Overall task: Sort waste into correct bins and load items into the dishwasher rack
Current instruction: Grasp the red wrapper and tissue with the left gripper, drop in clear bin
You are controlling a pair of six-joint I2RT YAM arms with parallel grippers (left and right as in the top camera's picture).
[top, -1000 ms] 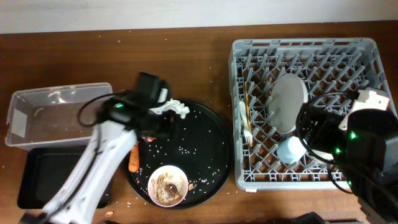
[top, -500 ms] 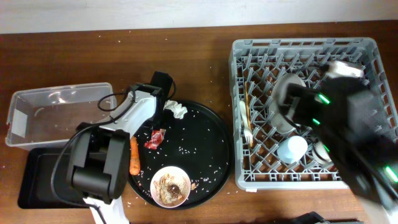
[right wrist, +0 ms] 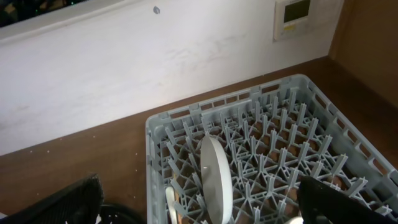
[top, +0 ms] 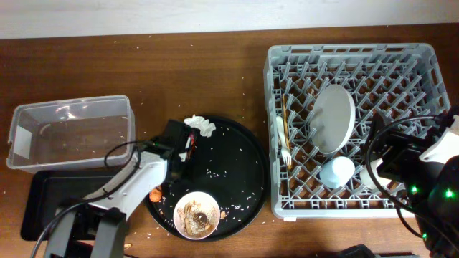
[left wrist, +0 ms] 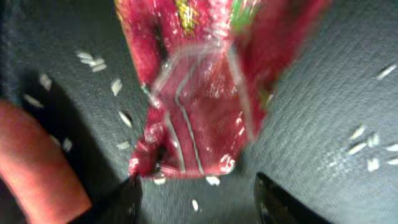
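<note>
Both left gripper (left wrist: pixel 198 202) tips stand apart, crumpled red wrapper (left wrist: pixel 199 93) stretching lengthwise ahead.

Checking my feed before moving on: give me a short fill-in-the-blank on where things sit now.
1. The white plate stands on edge in the grey dishwasher ____.
2. The crumpled wrapper just ahead of the open left tool is ____.
3. The white bowl sits on the round black ____.
4. Left of the wrapper in the left wrist view lies an orange ____.
Missing words: rack; red; tray; carrot.
</note>
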